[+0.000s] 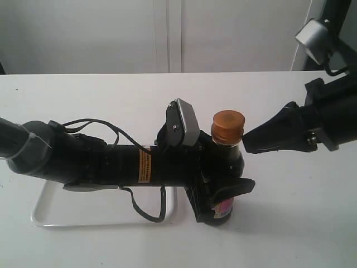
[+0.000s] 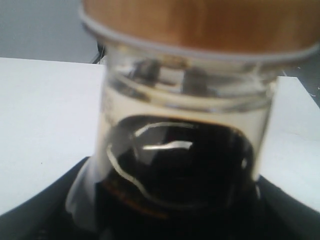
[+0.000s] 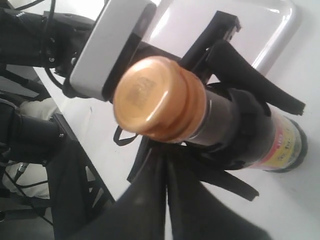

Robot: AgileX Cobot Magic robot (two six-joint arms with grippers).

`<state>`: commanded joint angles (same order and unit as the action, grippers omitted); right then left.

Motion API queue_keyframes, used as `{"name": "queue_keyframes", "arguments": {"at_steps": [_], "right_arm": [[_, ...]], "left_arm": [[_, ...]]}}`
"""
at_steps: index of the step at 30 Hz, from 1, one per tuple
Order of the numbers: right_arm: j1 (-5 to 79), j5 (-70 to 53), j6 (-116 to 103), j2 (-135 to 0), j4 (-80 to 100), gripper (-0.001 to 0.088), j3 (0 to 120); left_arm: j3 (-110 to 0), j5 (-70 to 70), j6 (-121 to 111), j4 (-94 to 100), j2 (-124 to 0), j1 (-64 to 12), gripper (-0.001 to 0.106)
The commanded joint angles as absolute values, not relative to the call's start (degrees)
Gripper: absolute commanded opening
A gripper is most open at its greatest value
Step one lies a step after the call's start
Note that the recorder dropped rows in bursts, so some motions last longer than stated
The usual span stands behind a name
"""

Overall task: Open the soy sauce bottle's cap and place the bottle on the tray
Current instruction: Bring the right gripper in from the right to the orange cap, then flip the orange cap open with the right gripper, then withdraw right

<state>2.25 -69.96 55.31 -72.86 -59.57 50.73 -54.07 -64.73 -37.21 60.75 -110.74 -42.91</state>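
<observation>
The soy sauce bottle [image 1: 223,207] stands upright on the white table, right of centre, with my left gripper [image 1: 220,190] shut around its dark body. Its golden-orange cap [image 1: 227,126] is closed. Up close in the left wrist view, the glass neck of the bottle [image 2: 185,170] and the cap [image 2: 200,22] fill the picture. My right gripper [image 1: 248,139] is shut, with its tips right beside the cap's lower edge [image 3: 155,97] and nothing between them. The white tray [image 1: 44,215] lies at the lower left, largely hidden under my left arm.
The left arm's cables [image 1: 139,209] hang over the tray's right end. The left wrist camera housing [image 1: 184,123] sits just left of the cap. A grey wall [image 1: 167,33] rises behind the table's far edge.
</observation>
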Motion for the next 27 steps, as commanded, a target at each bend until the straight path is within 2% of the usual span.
{"name": "queue_keyframes", "arguments": {"at_steps": [27], "right_arm": [[3.4,-68.8,58.3,-76.1,-70.2,0.0000,50.9]], "left_arm": [[-54.1,-64.5,-37.0,62.0,-110.7,-42.9,0.000]]}}
